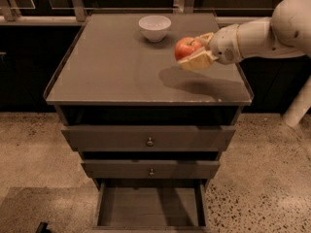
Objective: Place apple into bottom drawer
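the tool (192, 51) sits in the upper right of the frame, at the end of a white arm (262, 30) that reaches in from the right edge. its two tan fingers (198, 62) are closed round the apple (186, 47), one finger under and in front of it, the other behind and above, so the gap is just the fruit's width. the apple is right of centre in the upper part of the frame, over the right rear part of the worktop (112, 67), right of the white bowl (154, 27) and apart from it. a dark shadow (194, 81) lies on the worktop below and in front of the apple, away from the fruit itself, so the apple looks raised off the surface. the apple is round, with no clear long axis; its red face turns to the left of the frame, and i cannot tell which way the stem points. below the worktop, two upper drawers (148, 139) with small knobs (149, 141) are shut or nearly so. the bottom drawer (150, 208) stands pulled out at the lower centre of the frame, its plank floor showing, well below the apple.
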`<state>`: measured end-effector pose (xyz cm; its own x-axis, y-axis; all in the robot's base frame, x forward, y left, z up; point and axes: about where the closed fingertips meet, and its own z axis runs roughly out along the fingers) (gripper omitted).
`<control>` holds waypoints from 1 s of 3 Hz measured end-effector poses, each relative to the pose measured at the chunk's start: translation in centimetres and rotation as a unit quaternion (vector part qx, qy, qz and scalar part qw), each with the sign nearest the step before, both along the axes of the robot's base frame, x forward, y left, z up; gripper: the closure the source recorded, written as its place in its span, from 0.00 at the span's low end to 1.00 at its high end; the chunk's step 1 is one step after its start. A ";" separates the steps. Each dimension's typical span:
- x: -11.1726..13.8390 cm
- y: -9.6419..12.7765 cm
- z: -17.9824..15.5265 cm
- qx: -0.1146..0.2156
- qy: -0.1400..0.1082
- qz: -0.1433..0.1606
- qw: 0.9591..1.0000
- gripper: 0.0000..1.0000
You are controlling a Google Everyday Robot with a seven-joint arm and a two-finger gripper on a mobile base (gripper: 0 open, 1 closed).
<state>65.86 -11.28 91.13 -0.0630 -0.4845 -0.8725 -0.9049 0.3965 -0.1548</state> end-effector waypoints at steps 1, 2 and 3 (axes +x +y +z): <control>-5.9 1.7 7.1 0.043 -0.061 -0.038 0.996 1.00; -9.5 3.6 6.9 0.113 -0.065 -0.069 0.989 1.00; -11.8 4.7 5.7 0.139 -0.042 -0.075 0.987 1.00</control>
<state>54.09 -6.55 96.79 -0.0375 -0.2164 -0.9756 -0.8216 0.5624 -0.0931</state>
